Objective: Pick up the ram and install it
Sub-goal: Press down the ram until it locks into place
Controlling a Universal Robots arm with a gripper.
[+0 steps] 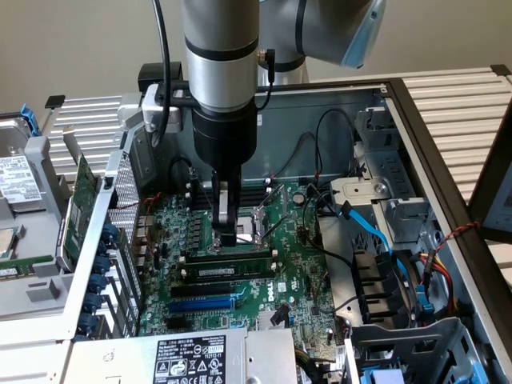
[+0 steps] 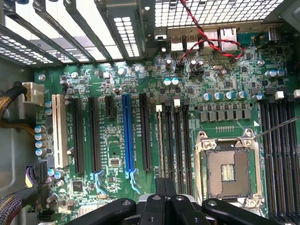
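The ram point(image 1: 240, 258) is a long narrow green stick standing in a black slot on the motherboard point(image 1: 304, 272), just in front of the CPU socket point(image 1: 264, 218). My gripper point(image 1: 228, 237) hangs straight down over the stick's middle with its fingers shut together and the tips well above its top edge. They do not touch it. Nothing sits between the fingers. In the wrist view the shut gripper point(image 2: 164, 186) is over the row of slots beside the CPU socket point(image 2: 227, 171), where the ram point(image 2: 161, 140) shows edge-on as a thin pale line.
The open computer case has metal walls on all sides. A wider green expansion card point(image 1: 80, 210) leans outside at the exterior view's left, near a hard drive point(image 1: 18, 186). Blue cables point(image 1: 376, 232) and drive bays crowd the right. A blue slot point(image 1: 200, 305) and the power supply point(image 1: 188, 360) lie nearer.
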